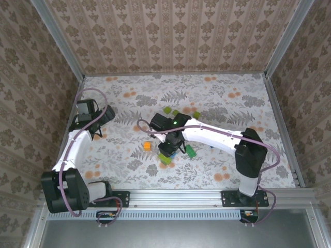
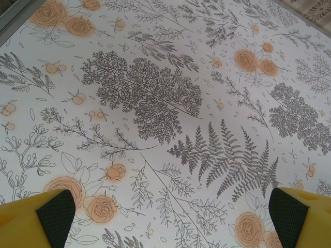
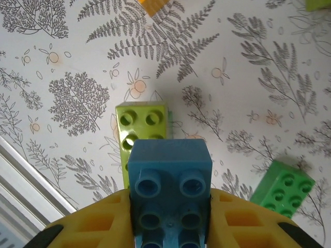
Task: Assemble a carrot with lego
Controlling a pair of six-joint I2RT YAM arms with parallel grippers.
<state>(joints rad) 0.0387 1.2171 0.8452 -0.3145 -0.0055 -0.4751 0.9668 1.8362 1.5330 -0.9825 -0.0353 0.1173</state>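
Blue brick (image 3: 169,170) is pinched by R gripper (image 3: 170,219) close by lime-green brick (image 3: 140,121), w/ rest of lego (image 1: 191,151) scattered mid-table. L gripper (image 2: 168,217) is spread wide over bare table (image 2: 155,93) at left. If studs are misaligned when pressed, lime brick could be shoved sideways or blue one twisted in the grip.

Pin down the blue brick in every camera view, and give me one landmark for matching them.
Top external: the blue brick sits at table centre, under the right hand.
Right wrist: bottom centre, gripped between that hand's yellow fingers.
Left wrist: this camera faces the floral table past the open left hand.
Landmark: the lime-green brick, right beside the blue one, just beyond it in the right wrist view.
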